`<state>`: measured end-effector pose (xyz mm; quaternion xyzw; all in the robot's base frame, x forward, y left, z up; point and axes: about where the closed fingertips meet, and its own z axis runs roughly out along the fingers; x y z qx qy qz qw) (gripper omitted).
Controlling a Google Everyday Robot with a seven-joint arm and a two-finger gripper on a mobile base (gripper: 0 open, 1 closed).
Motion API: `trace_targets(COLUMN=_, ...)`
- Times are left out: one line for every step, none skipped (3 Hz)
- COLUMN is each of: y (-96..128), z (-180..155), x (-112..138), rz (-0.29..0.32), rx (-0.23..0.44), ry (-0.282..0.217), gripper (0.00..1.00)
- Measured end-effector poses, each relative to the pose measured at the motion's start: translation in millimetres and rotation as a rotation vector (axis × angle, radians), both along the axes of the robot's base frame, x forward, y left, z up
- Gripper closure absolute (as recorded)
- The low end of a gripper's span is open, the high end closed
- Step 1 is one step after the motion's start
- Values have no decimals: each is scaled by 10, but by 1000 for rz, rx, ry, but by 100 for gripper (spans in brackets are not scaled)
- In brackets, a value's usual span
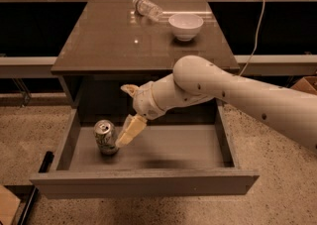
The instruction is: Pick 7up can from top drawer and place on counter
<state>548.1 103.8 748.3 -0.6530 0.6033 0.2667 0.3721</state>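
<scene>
The 7up can stands upright at the left end of the open top drawer, pull-tab up. My gripper is over the drawer, just right of the can, open. Its lower finger reaches down beside the can's right side, close to or touching it. The upper finger is up near the cabinet's front edge. Nothing is held. The white arm comes in from the right. The counter is the glossy grey-brown top above the drawer.
A white bowl and a clear plastic bottle lying on its side are at the back of the counter. A cable hangs at the right. A cardboard box corner is at the far right, on the speckled floor.
</scene>
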Motion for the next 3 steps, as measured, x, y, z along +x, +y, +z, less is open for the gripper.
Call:
trace_targets(y=282, z=-329, x=-18, rz=21, rx=-5, ry=11, gripper=0)
trace_targets(y=452, z=-622, x=-22, rz=4, rx=3, ry=36, gripper=0)
trace_targets(y=554, z=-842, x=-2, rz=-18, rx=22, ry=69, gripper=26)
